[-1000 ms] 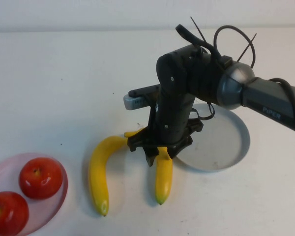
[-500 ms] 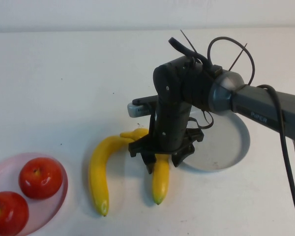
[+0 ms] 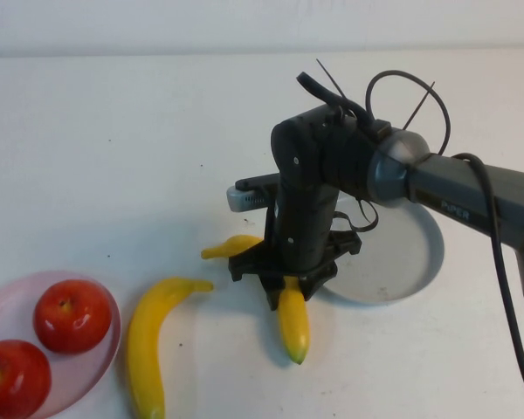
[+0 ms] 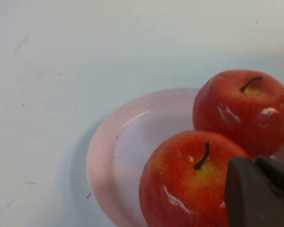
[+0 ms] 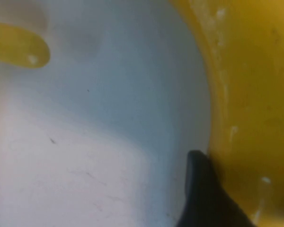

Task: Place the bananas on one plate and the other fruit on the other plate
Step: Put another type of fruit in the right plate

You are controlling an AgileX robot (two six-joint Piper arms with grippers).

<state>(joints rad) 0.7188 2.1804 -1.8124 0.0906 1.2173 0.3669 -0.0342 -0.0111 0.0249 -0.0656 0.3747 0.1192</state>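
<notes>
Grey-blue plate (image 3: pixel 393 262) taken as landmark; it lies on the white table (image 3: pixel 113 157), right of centre in the high view.

Right gripper (image 3: pixel 284 292): down at table level just left of the plate, its black fingers closed on the upper part of one banana (image 3: pixel 293 319). That banana's curved stem end pokes out left of the wrist, its greenish tip points toward the robot, and it lies off the plate beside the rim. In the right wrist view the banana's yellow skin (image 5: pixel 251 94) fills one side, with one dark fingertip (image 5: pixel 203 194) pressed against it.

Second banana (image 3: pixel 148 340): further left of the plate, well apart from the gripper, flat on the table, stem toward the plate. Its stem end shows in the right wrist view (image 5: pixel 19 45).

Pink plate (image 3: pixel 105 340): far left of the grey-blue plate, at the near edge. Two red apples (image 3: pixel 72 316) (image 3: pixel 13 380) sit on it, close together.

Left gripper (image 4: pixel 258 194): hangs off the near side of the pink plate (image 4: pixel 118 151), next to the nearer apple (image 4: pixel 189 189), with the other apple (image 4: pixel 241 109) behind. Only a dark fingertip edge is in view; the gripper is closed.
</notes>
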